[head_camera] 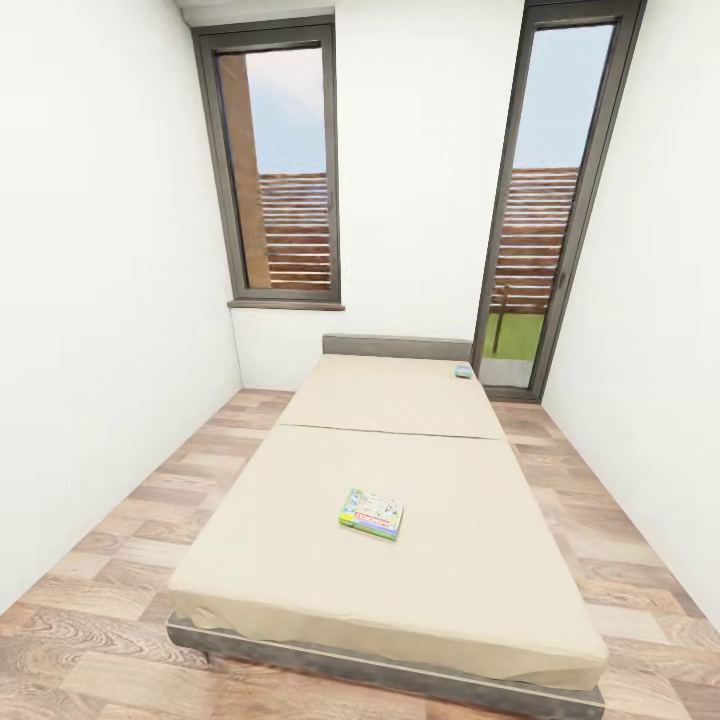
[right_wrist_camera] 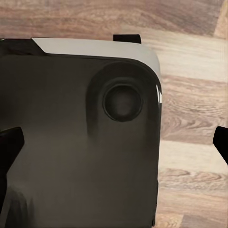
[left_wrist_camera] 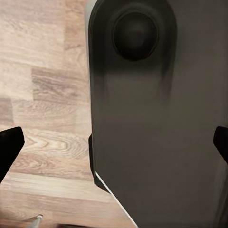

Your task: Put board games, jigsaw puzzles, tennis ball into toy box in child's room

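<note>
The bed [head_camera: 300,560] with its beige mattress on a dark grey frame lies straight ahead in the head view. A green-edged board game [head_camera: 371,514] rests flat on the mattress near the middle of its front half. A second board game [head_camera: 463,371], small and bluish at this distance, lies at the far right corner by the grey headboard [head_camera: 396,346]. My left gripper [left_wrist_camera: 114,147] is open above the wood floor and a dark part of my own body. My right gripper [right_wrist_camera: 114,147] is open too, with nothing between its dark fingertips [right_wrist_camera: 10,147].
White walls close in on both sides of the bed, leaving strips of wood-plank floor [head_camera: 110,560] to its left and right. A tall dark-framed window [head_camera: 280,170] and a glazed door [head_camera: 545,210] stand at the far wall.
</note>
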Tool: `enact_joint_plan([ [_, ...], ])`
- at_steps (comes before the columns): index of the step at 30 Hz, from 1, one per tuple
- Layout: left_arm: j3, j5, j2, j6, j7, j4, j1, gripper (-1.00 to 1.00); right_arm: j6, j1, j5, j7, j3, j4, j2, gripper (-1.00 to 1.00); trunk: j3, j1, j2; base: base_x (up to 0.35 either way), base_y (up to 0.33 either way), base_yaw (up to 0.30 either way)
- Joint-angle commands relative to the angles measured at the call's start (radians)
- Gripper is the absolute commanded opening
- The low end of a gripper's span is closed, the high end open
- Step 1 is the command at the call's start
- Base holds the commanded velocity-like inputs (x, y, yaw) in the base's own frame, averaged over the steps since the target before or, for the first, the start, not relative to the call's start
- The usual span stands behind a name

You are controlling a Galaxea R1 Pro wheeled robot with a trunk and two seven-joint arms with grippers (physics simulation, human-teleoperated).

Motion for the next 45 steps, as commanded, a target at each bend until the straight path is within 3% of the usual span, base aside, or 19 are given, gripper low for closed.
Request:
enact_joint_plan([
  [1,0.0,0.0,0.0,0.0,0.0,-0.002,0.001,1.0,0.0,0.0,-0.001,-0.001,0.0,0.0,0.0,1.0,-0.001,0.0,0.0,0.0,0.0,0.0],
  [45,0.001,0.004,0.001,0.0,0.0,-0.002,0.002,1.0,0.003,-0.003,0.001,0.0,0.0,-0.001,0.002,1.0,-0.001,0.0,0.0,0.0,0.0,0.0],
])
